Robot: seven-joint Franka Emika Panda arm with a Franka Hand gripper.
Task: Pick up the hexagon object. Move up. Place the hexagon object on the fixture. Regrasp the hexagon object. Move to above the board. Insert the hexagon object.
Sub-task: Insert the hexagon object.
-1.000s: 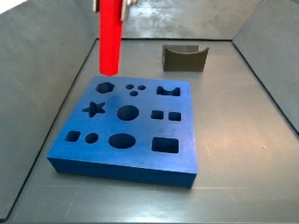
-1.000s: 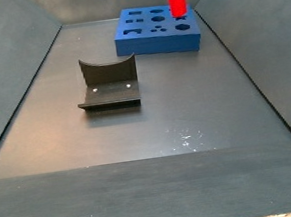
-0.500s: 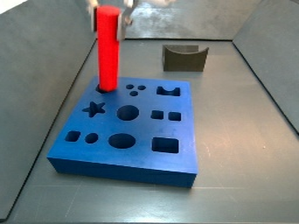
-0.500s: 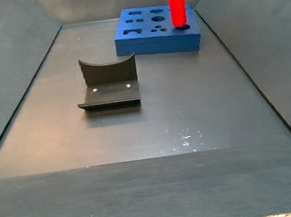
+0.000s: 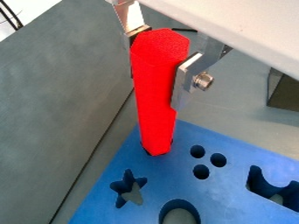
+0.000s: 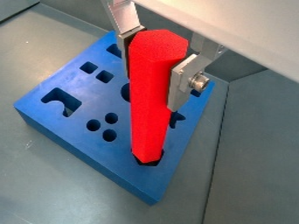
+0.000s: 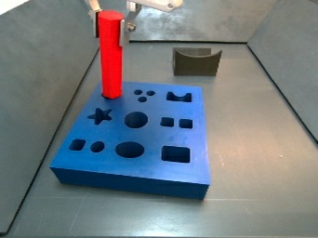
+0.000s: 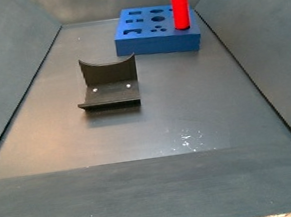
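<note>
The hexagon object (image 7: 111, 56), a bright red bar, stands upright with its lower end at the mouth of the hole at one corner of the blue board (image 7: 149, 156). It also shows in the side view (image 8: 176, 1), upright over the board (image 8: 140, 45). My gripper (image 7: 112, 9) is at the bar's top. In both wrist views the silver fingers clamp the bar (image 5: 155, 96) (image 6: 152, 105) from two sides near its top, so the gripper (image 5: 160, 57) (image 6: 153, 66) is shut on it. The board (image 5: 228, 188) (image 6: 65, 109) lies under it.
The fixture (image 7: 195, 61) (image 8: 107, 83) stands on the grey floor away from the board. Sloping grey walls (image 7: 50, 84) close in the floor on both sides. The board's other cut-outs, such as a star (image 7: 100, 116) and circles, are open.
The gripper has moved down with the red bar. The bar's lower end went from above the board's corner to the mouth of the corner hole.
</note>
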